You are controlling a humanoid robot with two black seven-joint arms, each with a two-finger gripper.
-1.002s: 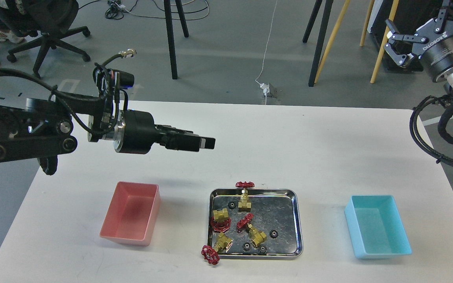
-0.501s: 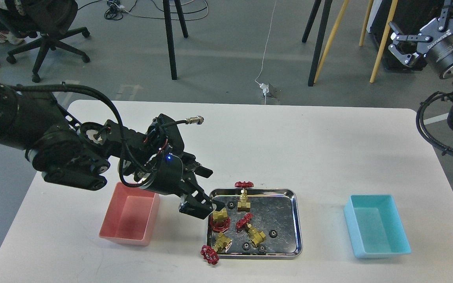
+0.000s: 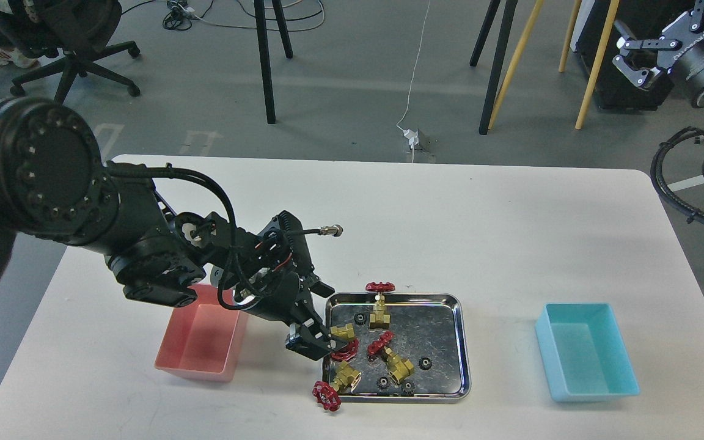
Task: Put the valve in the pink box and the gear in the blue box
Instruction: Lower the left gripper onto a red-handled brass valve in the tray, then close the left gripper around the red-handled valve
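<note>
A steel tray (image 3: pixel 463 342) holds four brass valves with red handwheels and several tiny black gears, for instance one gear (image 3: pixel 425 363). My left gripper (image 3: pixel 326 321) is low at the tray's left edge, its fingers apart, with the nearest valve (image 3: pixel 344 333) right at its tips; the lower finger (image 3: pixel 308 345) is above that valve's handwheel. The pink box (image 3: pixel 202 348) lies just left of the tray, partly under my left arm. The blue box (image 3: pixel 587 351) lies to the right. My right gripper (image 3: pixel 636 58) is raised at the far top right, open and empty.
One valve (image 3: pixel 380 308) lies at the tray's back edge. Another (image 3: pixel 396 362) lies mid-tray. A third (image 3: pixel 344 377) lies at the front-left corner, its handwheel (image 3: pixel 326 396) over the rim. Chair and stand legs are beyond the table.
My left arm has swung from high above the table down and to the right, bringing its open gripper to the tray's left edge at a valve. The right gripper has drifted slightly right.
</note>
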